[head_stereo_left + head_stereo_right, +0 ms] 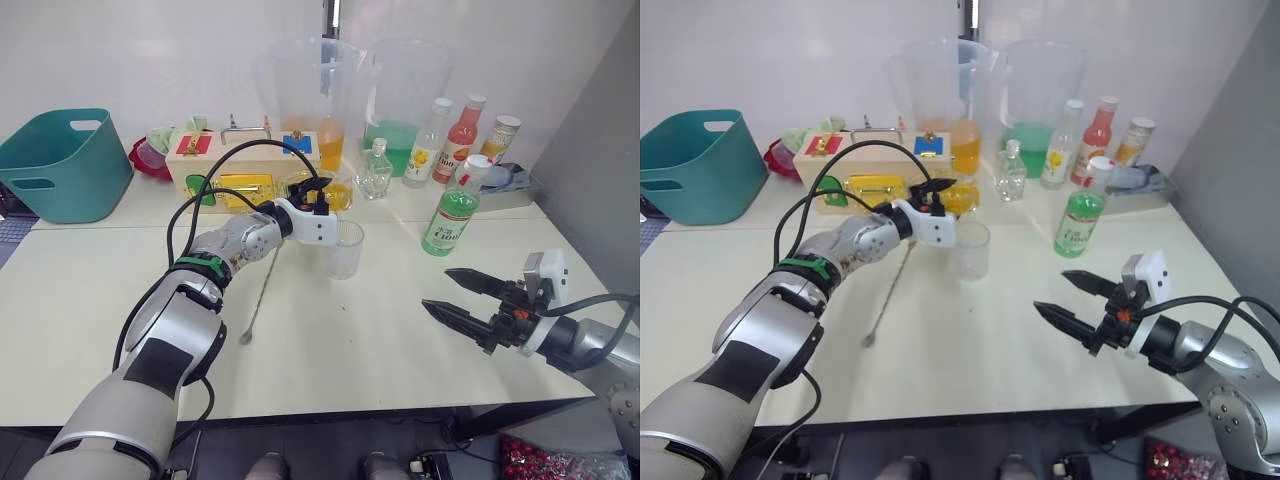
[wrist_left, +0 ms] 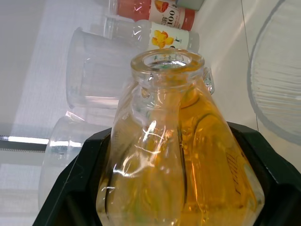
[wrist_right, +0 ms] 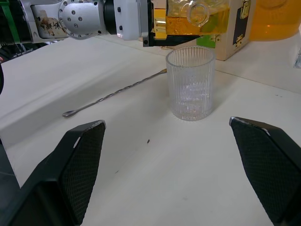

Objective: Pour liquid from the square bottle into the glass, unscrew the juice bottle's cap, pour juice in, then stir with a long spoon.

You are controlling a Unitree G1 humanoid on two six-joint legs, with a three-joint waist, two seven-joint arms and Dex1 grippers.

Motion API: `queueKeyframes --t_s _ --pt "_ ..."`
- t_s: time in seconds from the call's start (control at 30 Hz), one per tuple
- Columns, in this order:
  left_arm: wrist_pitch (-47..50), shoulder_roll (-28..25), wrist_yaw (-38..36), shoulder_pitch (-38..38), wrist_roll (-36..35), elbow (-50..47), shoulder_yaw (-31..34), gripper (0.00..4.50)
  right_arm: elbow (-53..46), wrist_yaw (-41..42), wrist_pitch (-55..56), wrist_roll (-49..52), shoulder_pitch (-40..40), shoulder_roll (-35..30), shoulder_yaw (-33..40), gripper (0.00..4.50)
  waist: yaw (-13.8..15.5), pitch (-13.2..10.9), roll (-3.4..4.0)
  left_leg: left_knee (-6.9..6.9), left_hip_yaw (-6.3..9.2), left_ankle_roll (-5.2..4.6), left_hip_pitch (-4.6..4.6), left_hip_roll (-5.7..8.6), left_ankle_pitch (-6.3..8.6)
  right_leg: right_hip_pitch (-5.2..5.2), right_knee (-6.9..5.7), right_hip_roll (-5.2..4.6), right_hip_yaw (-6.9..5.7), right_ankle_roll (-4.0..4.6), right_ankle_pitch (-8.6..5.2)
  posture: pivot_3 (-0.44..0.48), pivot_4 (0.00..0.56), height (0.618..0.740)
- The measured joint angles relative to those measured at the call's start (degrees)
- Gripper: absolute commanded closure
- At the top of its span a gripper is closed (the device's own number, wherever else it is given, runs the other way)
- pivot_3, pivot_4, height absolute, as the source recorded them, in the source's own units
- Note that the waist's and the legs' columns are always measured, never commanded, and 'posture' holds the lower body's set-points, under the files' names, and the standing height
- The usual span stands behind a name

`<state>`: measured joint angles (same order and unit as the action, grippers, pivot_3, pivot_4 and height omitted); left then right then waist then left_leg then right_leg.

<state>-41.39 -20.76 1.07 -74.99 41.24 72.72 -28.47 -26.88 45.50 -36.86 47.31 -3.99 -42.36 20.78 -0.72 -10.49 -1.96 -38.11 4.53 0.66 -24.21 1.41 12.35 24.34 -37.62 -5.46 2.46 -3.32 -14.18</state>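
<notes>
My left gripper (image 1: 320,198) is shut on the square bottle (image 2: 181,155), which holds amber liquid. The bottle lies tilted on its side with its uncapped mouth (image 2: 165,59) just above and behind the ribbed glass (image 1: 345,248). The glass (image 3: 190,82) stands upright on the table and looks empty. A long spoon (image 1: 258,297) lies flat on the table left of the glass. A green juice bottle (image 1: 455,210) with a white cap stands to the right of the glass. My right gripper (image 1: 437,289) hovers open over the table at the front right, pointing toward the glass.
A teal basket (image 1: 65,160) sits at the back left, beside a wooden box (image 1: 245,165). Two big pitchers, one orange (image 1: 325,100) and one green (image 1: 400,105), stand behind. A small clear bottle (image 1: 376,170) and several drink bottles (image 1: 462,130) line the back right.
</notes>
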Motion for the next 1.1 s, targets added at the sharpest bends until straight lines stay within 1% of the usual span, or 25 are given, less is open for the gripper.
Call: queueKeyframes --t_s 0.2,0.43,0.67,1.1 --pt "-1.44 -0.33 3.75 0.00 3.40 -0.02 -2.44 1.71 0.00 -0.18 0.04 -0.90 0.13 0.00 -0.22 0.02 0.07 0.00 0.00 -0.04 0.00 0.00 -0.01 0.01 0.00 -0.01 0.00 -0.01 0.00 0.00 0.00 0.000 0.150 0.740" --pt "-1.19 -0.49 4.65 0.00 4.28 -0.02 -2.89 1.71 0.00 -0.57 0.04 -1.03 0.04 0.03 -0.60 0.02 0.04 0.00 0.00 -0.06 0.00 -0.01 -0.02 0.02 0.01 0.00 -0.01 -0.02 0.00 0.00 0.00 0.000 0.150 0.740" --pt "-1.23 -1.51 9.57 -0.29 9.07 -0.02 -6.44 1.71 0.02 -0.31 0.30 -1.07 0.04 0.04 -0.64 0.02 0.13 0.00 0.00 -0.08 0.01 -0.02 -0.04 0.02 0.01 0.00 -0.02 -0.02 0.00 -0.01 0.00 0.000 0.150 0.740" --pt "-0.88 -1.50 11.33 -1.18 9.67 -0.02 -6.61 1.71 0.19 0.16 1.32 -1.29 0.04 0.05 -1.75 0.02 0.06 0.00 0.00 -0.10 0.01 -0.02 -0.04 0.03 0.01 0.00 -0.02 -0.02 0.00 -0.01 0.00 0.000 0.150 0.740"
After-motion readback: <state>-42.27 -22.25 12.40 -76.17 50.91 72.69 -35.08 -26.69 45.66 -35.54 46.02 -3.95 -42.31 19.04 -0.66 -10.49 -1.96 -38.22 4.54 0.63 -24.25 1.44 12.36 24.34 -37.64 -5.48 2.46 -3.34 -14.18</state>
